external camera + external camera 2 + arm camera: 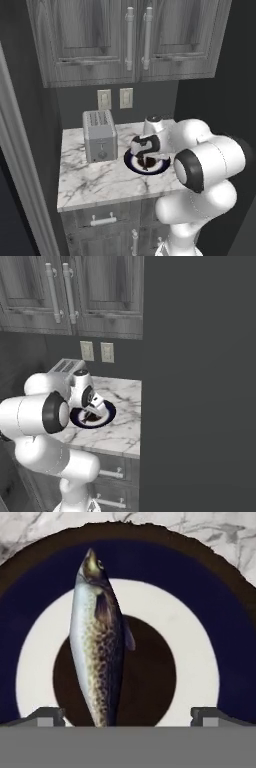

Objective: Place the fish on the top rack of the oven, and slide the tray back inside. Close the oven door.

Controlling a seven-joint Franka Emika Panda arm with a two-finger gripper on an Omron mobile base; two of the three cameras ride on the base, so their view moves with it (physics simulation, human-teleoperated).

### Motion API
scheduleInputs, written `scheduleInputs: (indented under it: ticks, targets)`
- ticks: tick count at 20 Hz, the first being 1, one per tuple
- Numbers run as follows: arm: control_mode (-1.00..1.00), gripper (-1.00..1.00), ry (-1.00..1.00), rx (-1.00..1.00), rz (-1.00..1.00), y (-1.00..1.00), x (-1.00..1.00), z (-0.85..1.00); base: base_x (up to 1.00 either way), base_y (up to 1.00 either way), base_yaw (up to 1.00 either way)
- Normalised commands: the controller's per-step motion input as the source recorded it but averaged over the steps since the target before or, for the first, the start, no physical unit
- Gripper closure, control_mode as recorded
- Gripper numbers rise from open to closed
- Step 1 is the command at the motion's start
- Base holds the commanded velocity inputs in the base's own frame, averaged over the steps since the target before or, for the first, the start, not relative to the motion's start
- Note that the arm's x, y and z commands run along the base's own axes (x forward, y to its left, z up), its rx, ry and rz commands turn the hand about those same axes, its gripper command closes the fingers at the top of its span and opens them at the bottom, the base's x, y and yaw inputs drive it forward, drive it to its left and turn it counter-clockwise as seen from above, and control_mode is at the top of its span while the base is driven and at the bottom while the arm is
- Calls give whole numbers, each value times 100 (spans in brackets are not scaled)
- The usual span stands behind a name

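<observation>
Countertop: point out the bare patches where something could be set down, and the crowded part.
Bare marble on the countertop lies along the front edge, before the toaster and plate, and right of the plate toward the dark wall. The plate, holding the fish under the open end effector, is crowded.

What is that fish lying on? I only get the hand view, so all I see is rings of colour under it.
Observer: A round plate, on a marble counter.
Operator: Anything else on that counter?
Observer: A silver toaster, just left of the plate in the left base view.
Operator: And what is above it all?
Observer: Grey wall cupboards with bar handles, and two wall sockets below them.
Operator: Has the hand got the fish yet?
Observer: No. The hand hangs over the plate, fingers wide apart.
</observation>
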Motion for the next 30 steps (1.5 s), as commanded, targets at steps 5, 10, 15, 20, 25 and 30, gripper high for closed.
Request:
scheduleInputs:
  ticks: [5, 10, 15, 20, 25, 30]
  targets:
    - [-100, -100, 0, -1, 0, 0, 16, -54, 0, 0, 0]
    - [-100, 100, 0, 0, 0, 0, 27, -26, 0, 0, 0]
    - [-100, 100, 0, 0, 0, 0, 17, 0, 0, 0, 0]
    - [-100, 100, -11, 0, 0, 0, -11, 1, 0, 0, 0]
    - [-100, 100, -28, 0, 0, -1, -69, 59, 0, 0, 0]
    - [-100, 100, -22, 13, 0, -43, -94, 99, 0, 0, 0]
